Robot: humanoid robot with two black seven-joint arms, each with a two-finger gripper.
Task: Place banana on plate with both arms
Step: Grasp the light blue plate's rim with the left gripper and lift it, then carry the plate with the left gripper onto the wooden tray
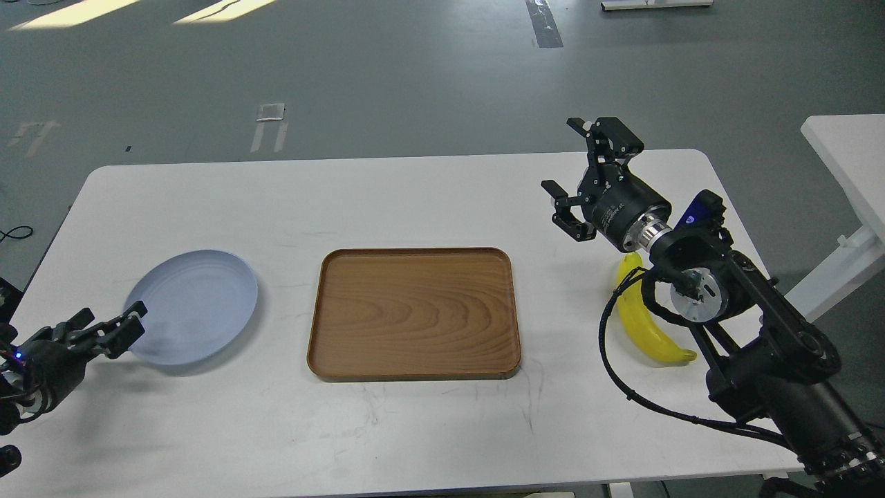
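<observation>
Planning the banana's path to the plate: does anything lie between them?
Yes. The wooden tray lies mid-table, between the banana at right and the plate at left.

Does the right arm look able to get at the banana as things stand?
Probably yes. The right gripper is open and empty above the table, and the banana lies uncovered well below its wrist, though it must swing back and down.

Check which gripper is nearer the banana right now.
Right. The right gripper hangs open well above and left of the banana, not touching it. The left gripper is across the table at the plate's near-left rim.
</observation>
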